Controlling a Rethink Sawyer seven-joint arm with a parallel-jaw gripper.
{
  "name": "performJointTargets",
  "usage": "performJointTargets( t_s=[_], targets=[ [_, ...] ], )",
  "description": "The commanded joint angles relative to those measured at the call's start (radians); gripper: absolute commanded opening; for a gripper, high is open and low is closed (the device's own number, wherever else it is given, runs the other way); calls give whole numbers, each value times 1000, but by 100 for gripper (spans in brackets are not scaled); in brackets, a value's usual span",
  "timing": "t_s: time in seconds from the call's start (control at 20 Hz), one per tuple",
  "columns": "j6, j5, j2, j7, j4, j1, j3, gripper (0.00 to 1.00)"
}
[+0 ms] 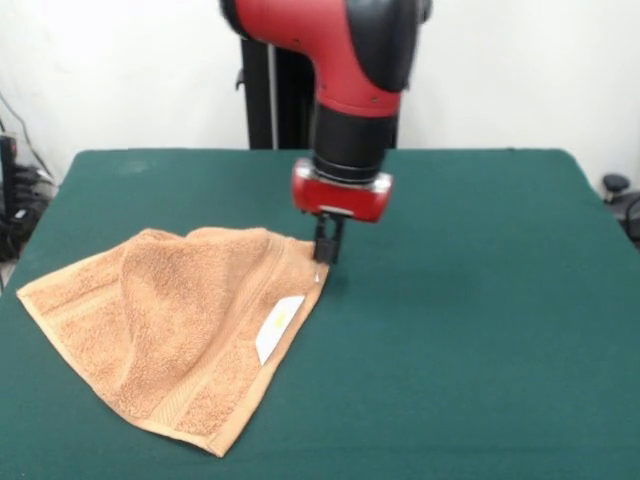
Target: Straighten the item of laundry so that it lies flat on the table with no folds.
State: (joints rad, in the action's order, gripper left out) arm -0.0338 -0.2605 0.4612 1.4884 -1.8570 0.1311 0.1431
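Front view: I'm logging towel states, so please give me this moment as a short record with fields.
towel: orange-tan, on the table's left part, not flat
folds: raised fold across its upper middle
label: white, at the right edge, facing up
gripper: low at the towel's upper right corner
fingers: close together at that corner; grip unclear
table: dark green

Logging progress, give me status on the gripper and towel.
Gripper down at towel corner, grip unclear. Towel rumpled, folded over. Table otherwise unobstructed.
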Motion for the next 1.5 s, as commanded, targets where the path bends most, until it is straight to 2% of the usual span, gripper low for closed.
performJointTargets(
  t_s=[0.05, 0.3, 0.5, 0.7, 1.15, 1.35, 1.5],
  targets=[
    [-104, 77, 87, 93, -62, 152, -43, 0],
    [-128, 146, 112, 59, -67, 240, -78, 0],
    [-110, 182, 74, 74, -42, 275, -110, 0],
    [-61, 190, 21, 106, -1, 269, -105, 0],
    [-48, 191, 6, 143, -1, 270, -124, 0],
    [-29, 159, -10, 186, -13, 260, -150, 0],
    [-22, 118, -18, 231, -11, 222, -140, 0]
  ],
)
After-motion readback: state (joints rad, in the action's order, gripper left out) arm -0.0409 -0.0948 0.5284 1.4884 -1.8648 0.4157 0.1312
